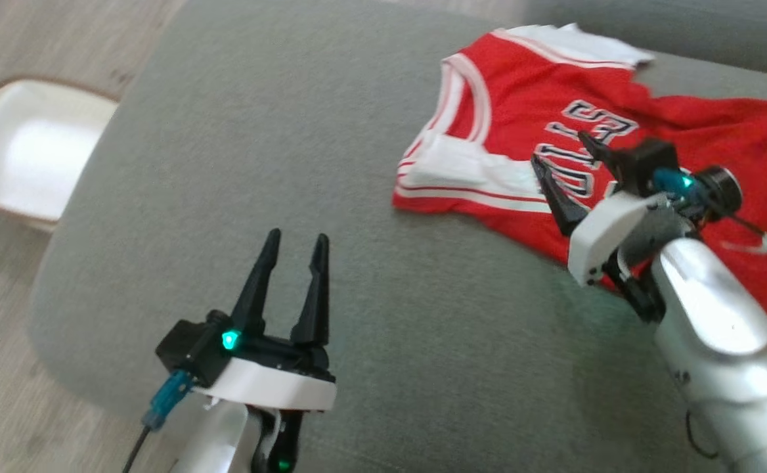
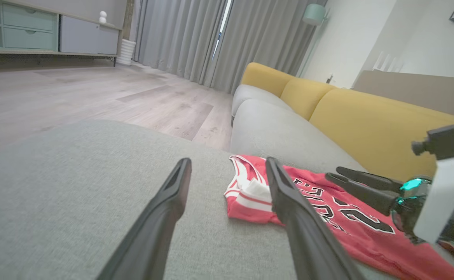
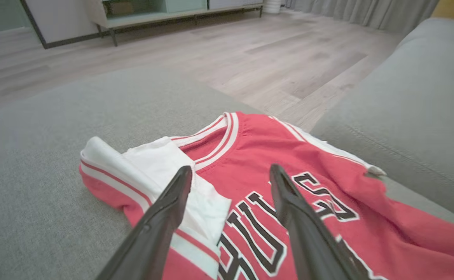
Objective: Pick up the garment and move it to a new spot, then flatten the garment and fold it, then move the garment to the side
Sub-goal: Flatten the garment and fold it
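Observation:
The garment is a red basketball jersey with white trim and black lettering, lying crumpled on the right part of a grey cushion. Part of its shoulder is folded over, white side up. My right gripper hovers over the jersey's lettering, open, with nothing between its fingers. In the right wrist view the garment spreads beneath that open gripper. My left gripper stands open over bare cushion, well to the left of the jersey. In the left wrist view the garment lies beyond the open left gripper.
A white basket stands on the wooden floor left of the cushion. Yellow sofa backs and another grey seat lie behind the jersey. A low cabinet and curtains stand across the room.

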### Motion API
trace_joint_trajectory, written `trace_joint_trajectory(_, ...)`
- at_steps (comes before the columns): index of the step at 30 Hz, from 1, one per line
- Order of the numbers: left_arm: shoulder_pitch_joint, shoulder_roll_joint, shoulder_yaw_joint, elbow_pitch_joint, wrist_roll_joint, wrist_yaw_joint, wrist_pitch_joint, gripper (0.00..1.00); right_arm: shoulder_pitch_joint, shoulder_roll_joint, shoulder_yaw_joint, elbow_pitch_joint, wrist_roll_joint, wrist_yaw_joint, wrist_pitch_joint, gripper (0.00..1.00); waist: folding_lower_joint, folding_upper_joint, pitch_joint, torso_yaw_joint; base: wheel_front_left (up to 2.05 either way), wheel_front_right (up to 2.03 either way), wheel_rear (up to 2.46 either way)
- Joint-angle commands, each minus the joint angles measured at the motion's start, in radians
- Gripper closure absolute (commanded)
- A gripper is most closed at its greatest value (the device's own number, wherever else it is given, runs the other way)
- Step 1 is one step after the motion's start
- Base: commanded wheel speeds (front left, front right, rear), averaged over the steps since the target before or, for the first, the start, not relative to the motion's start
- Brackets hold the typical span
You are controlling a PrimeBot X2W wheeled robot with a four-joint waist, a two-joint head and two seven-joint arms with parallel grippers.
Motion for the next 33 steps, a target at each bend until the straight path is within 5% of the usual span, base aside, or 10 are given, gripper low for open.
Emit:
trace_joint_trajectory(1, -0.041, 0.006, 0.019, -0.032, -0.005, 0.006, -0.005, 0.0, -0.048, -0.008, 0.037, -0.003, 0.016, -0.001, 0.008, 0.0, -0.0002, 0.0, 0.045, 0.061, 0.0, 0.0, 0.0)
trace_joint_trajectory(19, -0.056, 0.006, -0.015, -0.07, -0.05, 0.047, -0.005, 0.0, -0.302, -0.076, 0.38, 0.353, 0.191, -0.001, -0.005, 0.0, -0.0002, 0.0, 0.106, 0.131, 0.0, 0.0, 0.0)
trace_joint_trajectory(20, -0.056, 0.006, -0.015, -0.07, -0.051, 0.048, -0.005, 0.0, -0.309, -0.074, 0.392, 0.364, 0.199, -0.001, -0.01, 0.18, -0.0002, 0.0, 0.107, 0.132, 0.0, 0.0, 0.0)
trace_joint_trajectory(22, -0.056, 0.006, -0.014, -0.069, -0.051, 0.048, -0.005, 0.0, -0.32, -0.069, 0.416, 0.38, 0.217, -0.001, -0.024, 1.0, -0.0002, 0.0, 0.107, 0.132, 0.0, 0.0, 0.0)
trace_joint_trajectory(33, -0.043, 0.006, -0.004, -0.039, -0.033, 0.043, -0.005, 0.0, -0.343, -0.039, 0.487, 0.415, 0.325, -0.001, -0.173, 1.0, -0.0002, 0.0, 0.031, 0.113, 0.0, 0.0, 0.0)
